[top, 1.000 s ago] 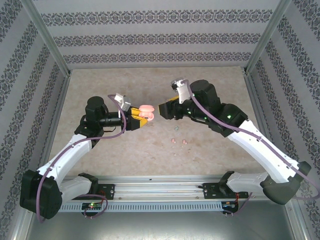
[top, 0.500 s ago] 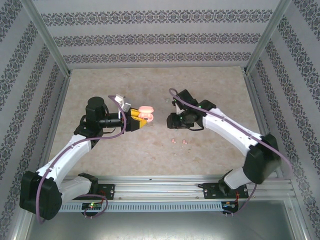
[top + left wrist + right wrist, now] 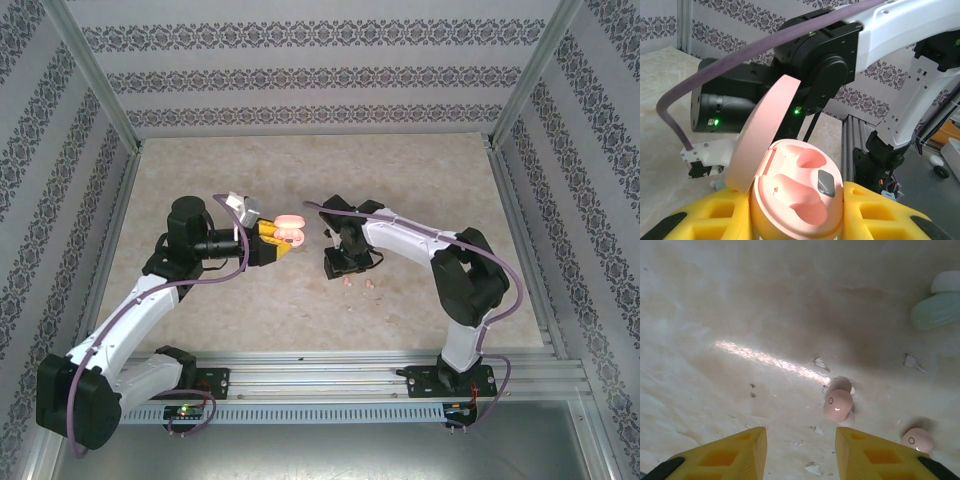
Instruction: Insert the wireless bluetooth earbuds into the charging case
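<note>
Left gripper: left of centre in the overhead view, yellow fingers clamped tight on the pink case, one finger on each side of it.
Pink case: held up off the table, bottom middle of the left wrist view, open side facing up.
Lid: swung back and up to the left, hinged at the case's left edge.
Case wells: two hollow pockets, both bare, with a small grey pad between them.
Right gripper: low over the table, just right of centre in the overhead view; jaws apart, bare tabletop between the two yellow tips.
Pink earbuds: two, both lying on the table. One sits just ahead of the right-hand fingertip, not between the jaws; the other is at the lower right, beside that same finger.
Green earbud: upper right edge of the right wrist view, on the table, well apart from the pink pair.
Right arm: black and white, looming behind the open lid in the left wrist view.
</note>
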